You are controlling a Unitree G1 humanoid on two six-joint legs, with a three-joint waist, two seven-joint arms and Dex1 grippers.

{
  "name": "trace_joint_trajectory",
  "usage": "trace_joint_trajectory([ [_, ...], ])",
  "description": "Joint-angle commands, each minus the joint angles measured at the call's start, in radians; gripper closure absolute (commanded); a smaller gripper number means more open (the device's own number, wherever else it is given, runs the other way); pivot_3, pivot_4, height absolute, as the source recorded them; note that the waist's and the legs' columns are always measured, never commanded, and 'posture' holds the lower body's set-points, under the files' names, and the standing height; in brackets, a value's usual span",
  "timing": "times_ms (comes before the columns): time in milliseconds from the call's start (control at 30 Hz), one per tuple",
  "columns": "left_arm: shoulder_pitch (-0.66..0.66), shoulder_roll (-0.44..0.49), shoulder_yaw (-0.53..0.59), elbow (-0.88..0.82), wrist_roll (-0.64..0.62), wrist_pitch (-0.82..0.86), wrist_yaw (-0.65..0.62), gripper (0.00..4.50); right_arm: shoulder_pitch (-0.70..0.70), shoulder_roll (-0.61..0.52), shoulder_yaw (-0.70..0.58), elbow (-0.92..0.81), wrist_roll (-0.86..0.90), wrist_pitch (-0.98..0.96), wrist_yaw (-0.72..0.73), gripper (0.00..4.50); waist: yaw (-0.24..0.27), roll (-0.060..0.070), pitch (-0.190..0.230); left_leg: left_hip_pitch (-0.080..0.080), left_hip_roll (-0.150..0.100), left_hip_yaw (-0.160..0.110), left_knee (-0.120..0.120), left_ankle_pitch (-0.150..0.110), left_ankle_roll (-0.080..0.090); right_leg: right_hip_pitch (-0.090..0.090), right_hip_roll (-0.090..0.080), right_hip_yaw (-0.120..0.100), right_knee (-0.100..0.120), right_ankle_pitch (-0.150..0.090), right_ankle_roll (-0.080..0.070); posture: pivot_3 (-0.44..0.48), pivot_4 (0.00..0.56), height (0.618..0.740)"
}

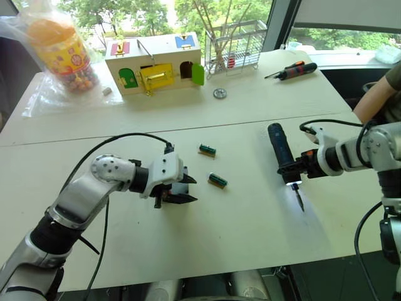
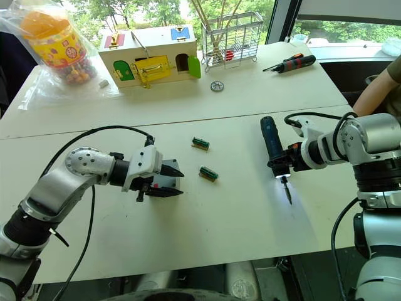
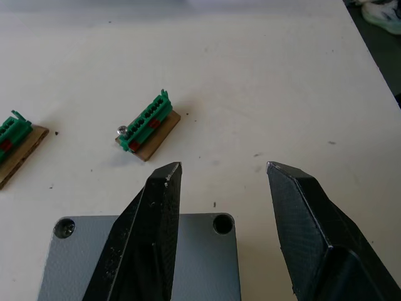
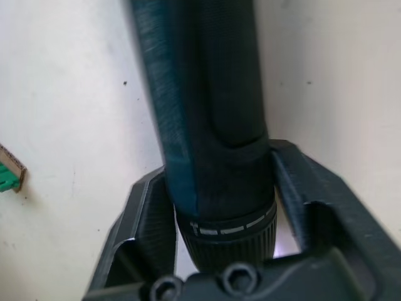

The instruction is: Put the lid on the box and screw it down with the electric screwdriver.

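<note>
One lid (image 3: 188, 263), one electric screwdriver (image 1: 280, 150), two green terminal blocks (image 1: 217, 180).

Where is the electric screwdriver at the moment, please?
The electric screwdriver is on the robot's right side, clamped in the right hand over the white table, its lit bit pointing toward the robot, right of the two green terminal blocks.

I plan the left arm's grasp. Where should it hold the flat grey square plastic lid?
Grip two opposite straight edges from above: the grey lid lies flat on the white table, so only its sides can be pinched. Avoid the corner screw holes.
</note>
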State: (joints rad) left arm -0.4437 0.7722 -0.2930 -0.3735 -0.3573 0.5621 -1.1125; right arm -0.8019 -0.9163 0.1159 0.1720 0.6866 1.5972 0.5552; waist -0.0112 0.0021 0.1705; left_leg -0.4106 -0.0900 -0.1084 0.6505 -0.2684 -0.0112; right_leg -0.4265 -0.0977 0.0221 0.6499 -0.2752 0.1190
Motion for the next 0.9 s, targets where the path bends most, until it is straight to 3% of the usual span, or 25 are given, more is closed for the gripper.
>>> trace_joint_trajectory([
  [33,-0.013,-0.006,0.082,0.019,-0.034,0.013,0.018,2.35,-0.037,0.008,-0.021,-0.016,-0.031,-0.032,0.01,0.25,0.0,0.0,0.0,0.0,0.0,0.0,0.0,0.0,0.0,0.0,0.0,0.0,0.0,0.0,0.0,0.0,0.15,0.74],
  [100,-0.028,-0.009,0.141,0.045,-0.071,0.041,0.037,2.35,-0.047,0.015,-0.032,-0.023,-0.048,-0.055,0.007,0.01,0.0,0.0,0.0,0.0,0.0,0.0,0.0,0.0,0.0,0.0,0.0,0.0,0.001,0.0,0.0,0.0,0.15,0.74],
  [200,-0.057,-0.034,0.334,0.126,-0.188,0.132,0.111,2.35,-0.03,-0.039,0.01,-0.188,-0.12,-0.319,0.089,0.01,0.0,0.001,0.0,0.0,0.0,0.0,0.0,0.0,0.0,-0.001,0.0,0.0,0.001,0.0,0.0,0.0,0.15,0.74],
  [300,-0.055,0.011,0.422,0.223,-0.188,0.135,0.117,2.35,-0.001,0.018,-0.049,-0.346,-0.082,-0.437,0.135,0.01,-0.01,0.0,0.0,0.0,0.001,0.0,0.0,0.0,0.0,-0.002,0.001,0.0,0.002,0.0,0.0,0.0,0.15,0.74],
  [400,-0.025,0.075,0.428,0.311,-0.136,0.088,0.09,2.35,0.086,0.052,-0.039,-0.535,-0.067,-0.565,0.205,0.01,-0.009,0.0,0.0,0.001,0.002,-0.001,-0.001,0.003,-0.006,-0.002,0.001,-0.001,0.002,0.0,0.0,0.0,0.15,0.74],
  [533,0.082,0.136,0.396,0.329,-0.078,0.05,0.068,2.35,0.252,0.155,0.101,-0.743,-0.066,-0.666,0.24,0.01,-0.002,-0.002,0.0,0.001,0.001,-0.001,-0.001,0.004,-0.006,0.0,0.001,-0.001,0.001,0.0,0.001,0.0,0.15,0.74],
  [733,0.261,0.109,0.387,0.165,-0.069,0.083,0.13,2.35,0.316,0.311,0.245,-0.718,-0.109,-0.629,0.171,0.01,0.001,-0.006,-0.002,0.001,-0.001,-0.001,0.002,0.003,-0.006,0.001,-0.001,0.001,0.002,0.002,0.001,0.0,0.15,0.74],
  [900,0.303,0.081,0.388,0.081,-0.089,0.135,0.177,2.35,0.308,0.383,0.253,-0.685,-0.092,-0.583,0.153,0.01,0.002,-0.007,-0.002,0.001,0.0,-0.003,0.0,0.004,-0.007,0.0,-0.001,0.0,0.002,0.002,0.001,0.0,0.15,0.74],
])
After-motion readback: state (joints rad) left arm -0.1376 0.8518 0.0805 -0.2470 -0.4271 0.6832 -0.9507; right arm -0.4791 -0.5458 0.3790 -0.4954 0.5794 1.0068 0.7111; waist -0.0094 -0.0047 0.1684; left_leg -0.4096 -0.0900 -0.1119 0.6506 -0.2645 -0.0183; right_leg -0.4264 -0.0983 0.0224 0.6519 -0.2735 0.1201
